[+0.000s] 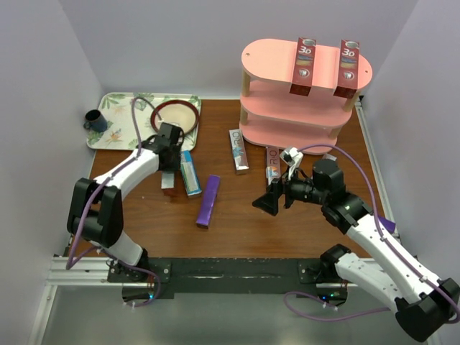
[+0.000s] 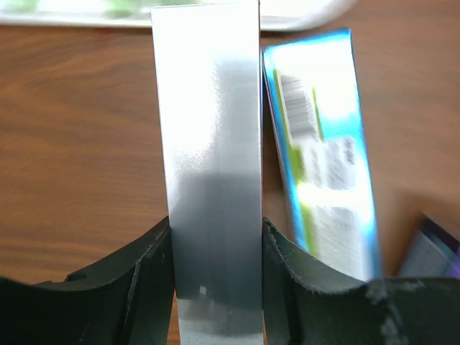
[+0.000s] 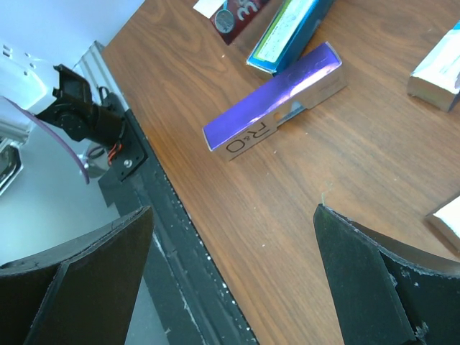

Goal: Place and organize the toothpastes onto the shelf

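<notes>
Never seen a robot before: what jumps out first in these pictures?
The pink three-tier shelf at the far right stands out, with two red cartons on its top board. Nearer the arms, a purple carton lies flat mid-table, and the left end effector is shut on a silver carton.

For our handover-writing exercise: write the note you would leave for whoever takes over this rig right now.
Left tool: shut on a silver carton beside the teal carton.
Right tool: open, empty, above the table, facing the purple carton.
Done: two red cartons are on the shelf's top tier.
Left: the gripped one, teal, purple, and two cartons at the shelf's foot.
</notes>
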